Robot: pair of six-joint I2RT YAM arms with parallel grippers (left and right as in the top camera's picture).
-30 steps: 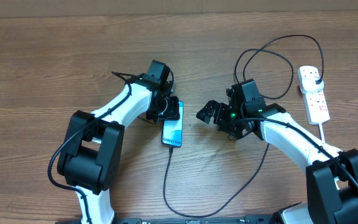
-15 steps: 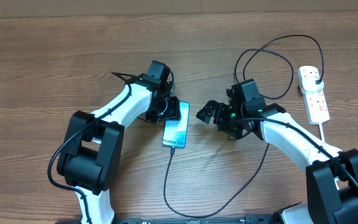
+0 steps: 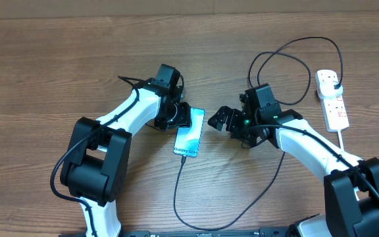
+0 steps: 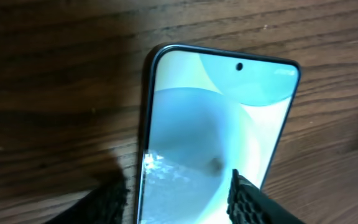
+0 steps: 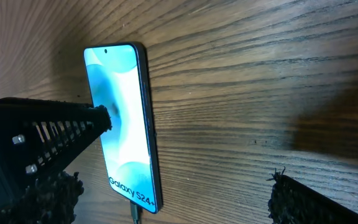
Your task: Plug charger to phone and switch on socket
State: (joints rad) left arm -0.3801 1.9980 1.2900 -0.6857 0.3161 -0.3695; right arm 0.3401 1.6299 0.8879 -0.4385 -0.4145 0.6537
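Wooden tabletop (image 3: 45, 66) between my arms carries the phone (image 3: 189, 133), long axis tilted, top pointing away and slightly right, charger (image 3: 176, 191) in its near end; left gripper (image 3: 179, 117) straddles its left edge half-parted, right gripper (image 3: 217, 120) gapes empty.

Glossy glass phone (image 3: 189, 133) lies on a matt, grained wooden table (image 3: 45, 66).

A brown wooden table with streaky horizontal grain (image 3: 45, 52) fills almost the whole overhead view. Beyond its far edge runs a narrow pale beige strip (image 3: 189, 4). The light is soft and even, throwing only faint shadows on the wood
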